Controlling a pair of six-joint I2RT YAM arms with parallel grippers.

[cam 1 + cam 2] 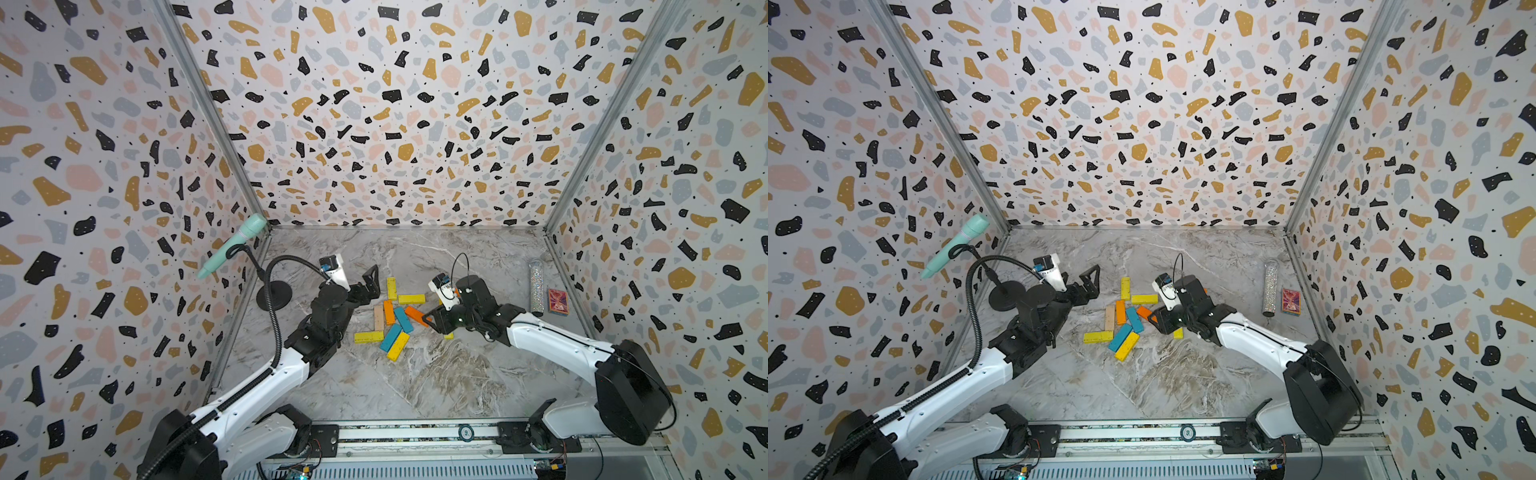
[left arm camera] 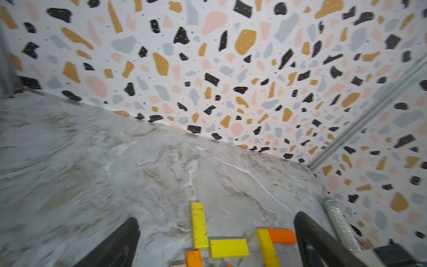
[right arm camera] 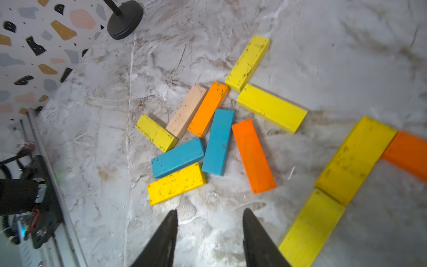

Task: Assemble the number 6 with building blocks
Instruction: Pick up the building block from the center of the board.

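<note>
While the left hand (image 1: pixel 370 286) and right hand (image 3: pixel 210 210) both hang spread and empty | building blocks (image 1: pixel 392 320) sit scattered flat on the tabletop (image 1: pixel 415 374) between them | tip imo: pinch the orange plank (image 3: pixel 253 156) across its narrow sides, lift straight, dodge the teal plank (image 3: pixel 218 141).

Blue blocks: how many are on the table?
2 blue blocks: one beside an orange block, the other next to it, alongside a yellow block. Another could be hidden under the right arm.
</note>
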